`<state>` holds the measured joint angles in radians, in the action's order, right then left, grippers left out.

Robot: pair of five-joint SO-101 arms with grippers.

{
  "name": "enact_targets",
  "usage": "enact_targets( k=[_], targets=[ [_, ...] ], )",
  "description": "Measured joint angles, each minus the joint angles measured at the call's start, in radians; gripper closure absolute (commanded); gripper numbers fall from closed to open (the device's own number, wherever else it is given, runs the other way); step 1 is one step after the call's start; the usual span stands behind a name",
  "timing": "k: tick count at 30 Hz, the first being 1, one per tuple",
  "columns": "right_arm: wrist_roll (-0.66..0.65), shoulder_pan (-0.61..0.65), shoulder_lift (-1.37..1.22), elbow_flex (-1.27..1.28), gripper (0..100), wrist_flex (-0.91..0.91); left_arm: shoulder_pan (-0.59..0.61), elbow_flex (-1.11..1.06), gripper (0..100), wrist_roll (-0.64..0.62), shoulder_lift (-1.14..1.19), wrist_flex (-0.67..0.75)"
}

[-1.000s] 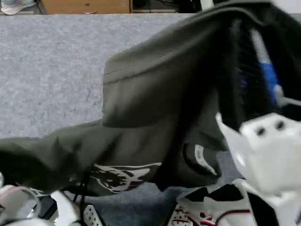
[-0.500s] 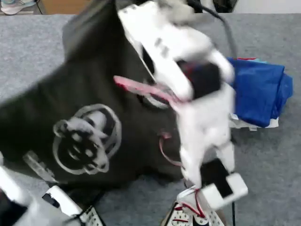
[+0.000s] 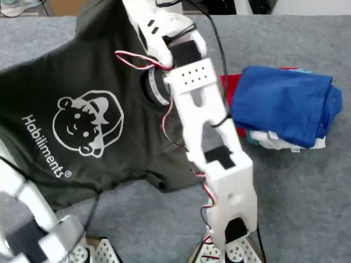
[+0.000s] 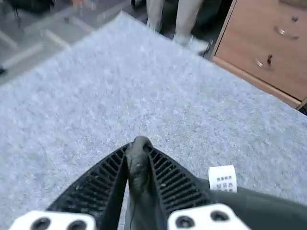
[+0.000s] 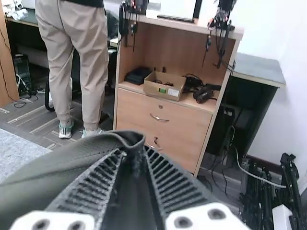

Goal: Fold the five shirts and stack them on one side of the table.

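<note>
The dark shirt (image 3: pixel 71 71) has spread out — left gripper (image 4: pixel 138 152) and right gripper (image 5: pixel 131 147) each pinch it.

This looks like a robotics lab or workshop room. A table (image 4: pixel 96 81) covered in grey felt carries a white robot arm (image 3: pixel 211 137) with bare servo wiring. Beyond its far edge stands a wooden cabinet (image 5: pixel 163 124) with drawers, its open shelf holding a cardboard box (image 5: pixel 164 86) and loose cables (image 5: pixel 201 91). A computer tower (image 5: pixel 21 67) sits under a desk, and black stand legs (image 5: pixel 283 191) rest on the floor near the cabinet.
</note>
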<state>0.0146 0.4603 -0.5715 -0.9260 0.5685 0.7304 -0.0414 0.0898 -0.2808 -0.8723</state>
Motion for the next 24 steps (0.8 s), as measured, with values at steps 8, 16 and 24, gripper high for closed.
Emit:
enact_targets(
  k=[8, 16, 24],
  targets=[
    [0.0, 0.0, -0.13, -0.216, 99.8, 0.071, -0.017, 0.626, 98, -0.021, 0.47, -0.313],
    [0.0, 0.0, -0.147, -0.371, 99.8, 0.311, -0.035, 1.108, 98, -0.023, 0.704, -0.667],
    [0.0, 0.0, -0.147, -0.528, 99.7, 0.647, -0.041, 1.272, 98, -0.026, 0.726, -0.875]
  ],
)
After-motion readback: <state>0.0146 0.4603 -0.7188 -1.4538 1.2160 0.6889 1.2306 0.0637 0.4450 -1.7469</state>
